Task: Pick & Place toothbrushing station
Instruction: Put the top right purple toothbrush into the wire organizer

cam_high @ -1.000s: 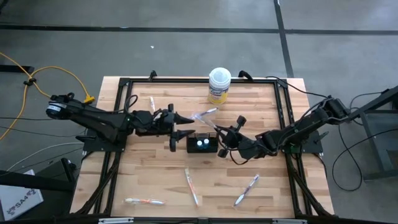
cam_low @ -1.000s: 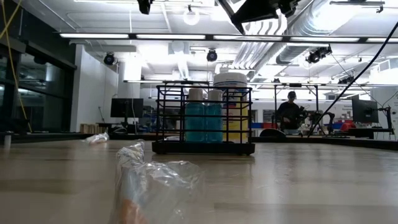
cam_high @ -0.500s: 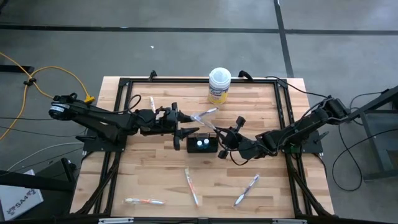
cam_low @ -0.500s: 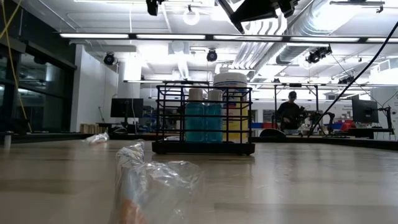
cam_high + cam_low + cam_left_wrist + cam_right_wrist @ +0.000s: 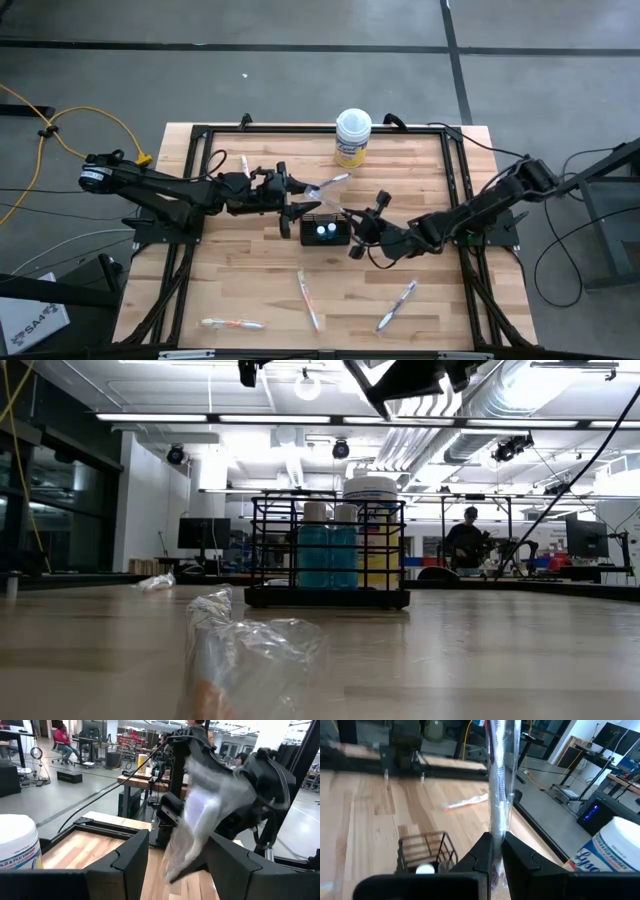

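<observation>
The black wire-mesh holder (image 5: 326,231) sits mid-table, so the right gripper (image 5: 349,214), pinched narrow on a wrapped toothbrush (image 5: 329,184), should lower it upright inside while the part-open left gripper (image 5: 301,200) steadies the wrapper.

"COLD & FLU" partly legible on round tub (image 5: 17,851) label

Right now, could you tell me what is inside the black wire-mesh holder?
The wire-mesh holder contains two teal tubes with white caps, standing upright side by side. No toothbrush shows inside it. The holder's floor under the tubes is hidden.
</observation>
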`<state>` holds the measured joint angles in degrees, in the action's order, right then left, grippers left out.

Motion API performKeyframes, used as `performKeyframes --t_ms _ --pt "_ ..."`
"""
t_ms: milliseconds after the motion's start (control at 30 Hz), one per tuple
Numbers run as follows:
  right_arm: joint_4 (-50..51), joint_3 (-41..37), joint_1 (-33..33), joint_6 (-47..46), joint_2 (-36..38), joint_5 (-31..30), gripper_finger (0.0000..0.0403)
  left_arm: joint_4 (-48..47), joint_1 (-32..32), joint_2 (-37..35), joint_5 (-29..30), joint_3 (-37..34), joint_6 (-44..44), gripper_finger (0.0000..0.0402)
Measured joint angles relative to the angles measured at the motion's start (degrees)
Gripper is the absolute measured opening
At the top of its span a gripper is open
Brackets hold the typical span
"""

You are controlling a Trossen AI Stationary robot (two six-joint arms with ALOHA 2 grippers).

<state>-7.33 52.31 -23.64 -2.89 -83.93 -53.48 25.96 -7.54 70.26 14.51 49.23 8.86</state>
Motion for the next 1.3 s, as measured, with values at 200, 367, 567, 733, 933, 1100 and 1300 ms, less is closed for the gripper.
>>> performKeyframes --t_ms 200,367,567,733,933,1100,1300 --pt "-1.1 0.0 0.17 0.56 -1.91 0.77 0.0022 -0.56 0.04 0.0 -0.18 0.0 0.17 0.0182" --pt "-1.51 0.02 0.15 0.88 -1.89 -0.26 0.0022 -1.17 -0.25 0.0 -0.81 0.0 0.17 0.0182" --pt "-1.95 0.02 0.15 1.22 -1.89 -0.37 0.0022 -1.62 -0.23 0.0 -0.92 0.0 1.07 0.0182" --pt "-1.97 0.02 0.15 1.22 -1.89 -0.41 0.0022 -2.17 -0.24 0.0 -0.95 0.0 1.27 0.0182" --pt "-2.01 0.02 0.15 1.22 -1.89 -0.39 0.0022 -3.86 -0.25 0.0 -0.97 0.0 1.68 0.0182" --pt "-2.19 0.02 0.15 1.22 -1.89 -0.37 0.0022 -3.87 -0.25 0.0 -0.97 0.0 1.87 0.0182" --pt "-2.4 0.04 0.15 1.22 -1.87 -0.01 0.0022 -3.58 -0.25 0.0 -0.99 0.0 1.7 0.0182"
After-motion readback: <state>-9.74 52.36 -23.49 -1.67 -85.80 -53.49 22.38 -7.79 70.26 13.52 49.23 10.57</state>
